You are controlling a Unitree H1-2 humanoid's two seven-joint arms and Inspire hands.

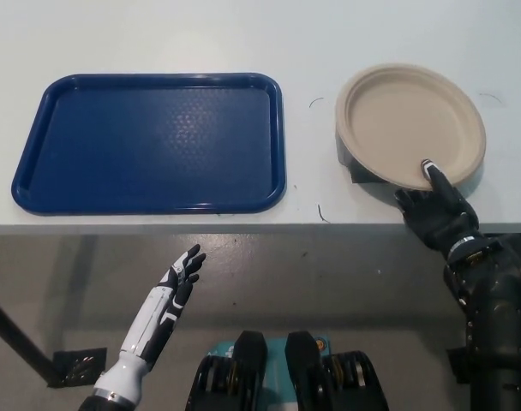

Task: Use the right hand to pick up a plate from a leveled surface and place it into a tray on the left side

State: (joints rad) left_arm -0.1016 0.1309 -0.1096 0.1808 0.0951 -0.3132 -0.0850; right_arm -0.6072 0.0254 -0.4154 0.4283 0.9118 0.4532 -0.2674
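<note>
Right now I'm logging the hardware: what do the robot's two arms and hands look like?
The left hand is white with black panels on a slim white forearm. The right hand is black with a pale fingertip, on a bulky black arm.

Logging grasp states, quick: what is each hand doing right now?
Left hand: open, holding nothing, below the table edge.
Right hand: shut on the plate, gripping its near rim, which looks tilted up off the table.

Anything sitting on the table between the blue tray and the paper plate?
No object: in the head view the strip between the blue tray and the paper plate is bare white table, with only small dark marks.
</note>
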